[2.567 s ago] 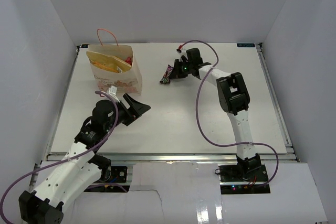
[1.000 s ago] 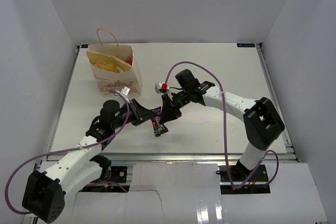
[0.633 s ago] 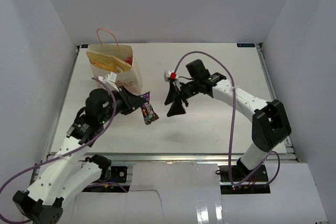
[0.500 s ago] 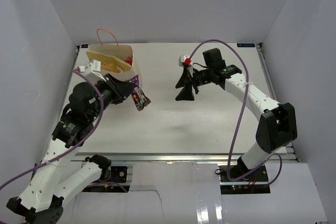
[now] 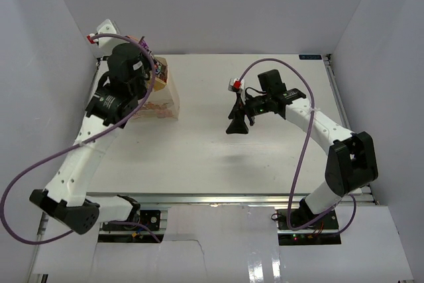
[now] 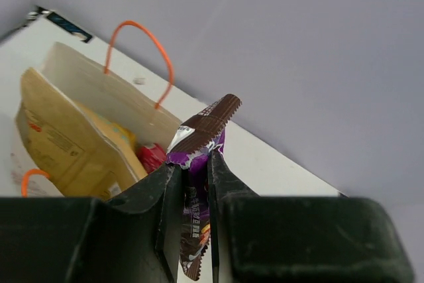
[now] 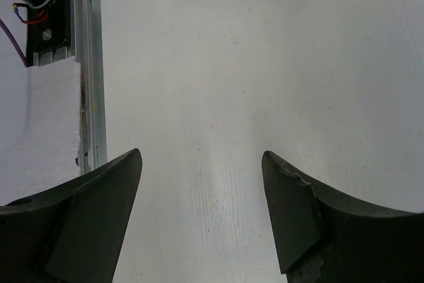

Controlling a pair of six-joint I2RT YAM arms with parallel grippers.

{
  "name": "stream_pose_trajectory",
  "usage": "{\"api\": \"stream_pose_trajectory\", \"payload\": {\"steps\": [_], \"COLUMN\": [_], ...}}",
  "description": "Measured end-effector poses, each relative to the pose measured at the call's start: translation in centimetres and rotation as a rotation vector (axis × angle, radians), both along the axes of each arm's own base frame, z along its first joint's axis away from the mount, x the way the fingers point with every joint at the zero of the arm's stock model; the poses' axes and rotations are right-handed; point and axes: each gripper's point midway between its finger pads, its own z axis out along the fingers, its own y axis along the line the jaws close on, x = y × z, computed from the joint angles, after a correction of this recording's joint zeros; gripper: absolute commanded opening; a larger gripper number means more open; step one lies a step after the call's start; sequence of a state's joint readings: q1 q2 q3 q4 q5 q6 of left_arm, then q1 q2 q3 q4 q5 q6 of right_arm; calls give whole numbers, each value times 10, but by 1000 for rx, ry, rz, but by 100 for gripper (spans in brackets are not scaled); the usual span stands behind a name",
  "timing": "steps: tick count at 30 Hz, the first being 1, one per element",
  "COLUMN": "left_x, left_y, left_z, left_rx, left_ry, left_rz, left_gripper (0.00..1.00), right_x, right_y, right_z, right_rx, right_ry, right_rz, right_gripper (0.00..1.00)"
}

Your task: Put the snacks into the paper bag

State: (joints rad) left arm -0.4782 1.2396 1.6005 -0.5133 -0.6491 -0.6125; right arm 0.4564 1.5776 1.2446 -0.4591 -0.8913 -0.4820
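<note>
Purple wrapper is what catches my eye. The left gripper (image 6: 193, 171) is pinching a small dark purple candy bar (image 6: 197, 152) by its middle. It holds the bar upright in the air above the cream paper gift bag (image 6: 99, 91), which stands on the white desk (image 5: 218, 157) at the far left. From the wrist view the bar hangs by the bag's right-hand rim; whether it is truly over the mouth I cannot tell. A large golden-yellow chip bag (image 6: 56, 140) fills much of the opening, with a red item (image 6: 152, 156) tucked beside it. The right gripper (image 7: 200, 157) hovers spread and empty over bare desk, well apart from the bag.

The risks, as I judge them: if let go here, the bar could strike the rim or the chip bag's top edge and tumble outside. Going lower, a finger could snag the thin orange cord handle (image 6: 142, 48) or nudge the light bag over.
</note>
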Motion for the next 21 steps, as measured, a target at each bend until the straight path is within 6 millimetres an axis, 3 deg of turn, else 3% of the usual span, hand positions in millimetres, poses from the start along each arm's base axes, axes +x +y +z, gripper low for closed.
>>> {"api": "stream_pose_trajectory", "payload": {"steps": [5,15,16,17,21], "left_x": [30,67,68,69,74], "left_y": [17,49,53,57,62], "left_z": [-33,-56,-61,-66,-88], "left_rx": [72,23,9,-4,-55], "left_ry": [74,111,120,129,171], "left_rz": [189,342,348,352,334], "left_gripper": [0,0,4,22,63], "right_x": [-4,-3,-2,-2,0], "right_y": [-5,-9,-10,-10,-14], "right_z": [-3,-4,-4,-3,-3], "right_rx": [-13,-21,-21,-21,-19], "right_ry": [-5,-12,-14,-14,-19], "right_rz": [-25,-53,-56,-58,-71], "right_gripper": [79,79,79,79,79]}}
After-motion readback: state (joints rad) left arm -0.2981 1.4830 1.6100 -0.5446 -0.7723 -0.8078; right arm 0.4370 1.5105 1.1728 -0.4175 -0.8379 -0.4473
